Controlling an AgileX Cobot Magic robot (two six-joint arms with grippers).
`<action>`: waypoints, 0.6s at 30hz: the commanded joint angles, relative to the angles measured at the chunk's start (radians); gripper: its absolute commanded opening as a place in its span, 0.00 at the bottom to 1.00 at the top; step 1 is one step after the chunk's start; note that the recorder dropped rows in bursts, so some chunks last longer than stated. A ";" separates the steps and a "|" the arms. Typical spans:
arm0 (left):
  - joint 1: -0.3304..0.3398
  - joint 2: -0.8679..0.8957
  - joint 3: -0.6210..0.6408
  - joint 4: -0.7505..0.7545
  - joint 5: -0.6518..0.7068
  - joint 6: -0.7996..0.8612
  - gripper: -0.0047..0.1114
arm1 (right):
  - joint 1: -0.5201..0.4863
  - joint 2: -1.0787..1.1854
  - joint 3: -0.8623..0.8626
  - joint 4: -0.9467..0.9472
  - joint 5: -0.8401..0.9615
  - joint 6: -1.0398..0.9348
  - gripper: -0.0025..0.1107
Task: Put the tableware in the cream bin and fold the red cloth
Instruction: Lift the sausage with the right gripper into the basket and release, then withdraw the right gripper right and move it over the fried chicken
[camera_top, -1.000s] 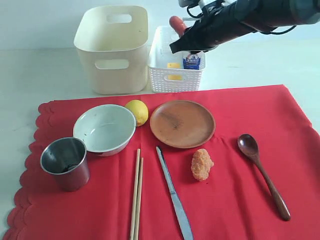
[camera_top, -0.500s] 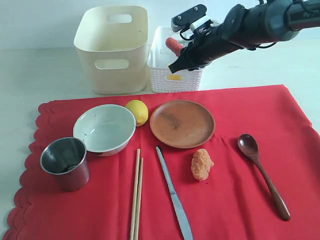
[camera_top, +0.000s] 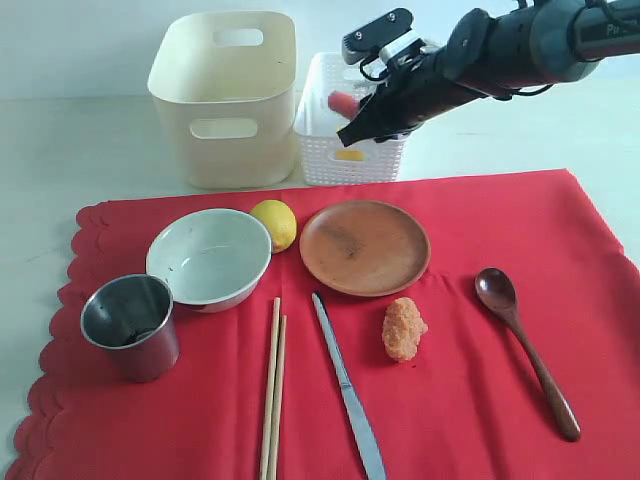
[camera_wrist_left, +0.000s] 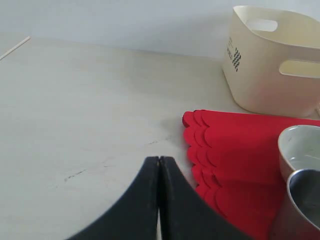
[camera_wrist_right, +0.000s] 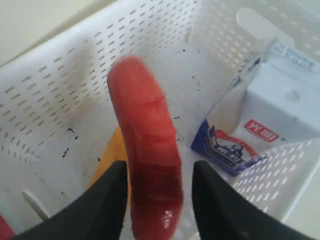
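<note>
On the red cloth (camera_top: 480, 400) lie a white bowl (camera_top: 208, 255), a steel cup (camera_top: 130, 325), a brown plate (camera_top: 365, 247), chopsticks (camera_top: 272, 390), a knife (camera_top: 348, 390) and a dark wooden spoon (camera_top: 520, 330). The cream bin (camera_top: 225, 130) stands behind the cloth at the left. My right gripper (camera_wrist_right: 159, 185) hovers over the white basket (camera_top: 350, 160), its jaws apart, with a gap beside the blurred red sausage (camera_wrist_right: 147, 150) between them. My left gripper (camera_wrist_left: 159, 160) is shut and empty over bare table beside the cloth's scalloped edge (camera_wrist_left: 195, 145).
A lemon (camera_top: 274, 222) sits between the bowl and the plate, and a nugget (camera_top: 403, 329) lies in front of the plate. The white basket (camera_wrist_right: 60, 90) holds a milk carton (camera_wrist_right: 265, 120) and yellow cheese (camera_wrist_right: 112, 155). The cream bin (camera_wrist_left: 270, 75) shows in the left wrist view.
My right arm swung down over the white basket and its jaws widened. The sausage has dropped lower into the basket. The left gripper has not moved.
</note>
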 joint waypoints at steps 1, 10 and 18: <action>0.001 -0.005 0.002 0.003 -0.010 0.002 0.04 | -0.004 0.000 -0.011 -0.009 -0.019 -0.013 0.51; 0.001 -0.005 0.002 0.003 -0.010 0.002 0.04 | -0.004 -0.064 -0.011 -0.009 0.009 -0.008 0.63; 0.001 -0.005 0.002 0.003 -0.010 0.002 0.04 | -0.004 -0.166 -0.011 -0.004 0.108 0.045 0.63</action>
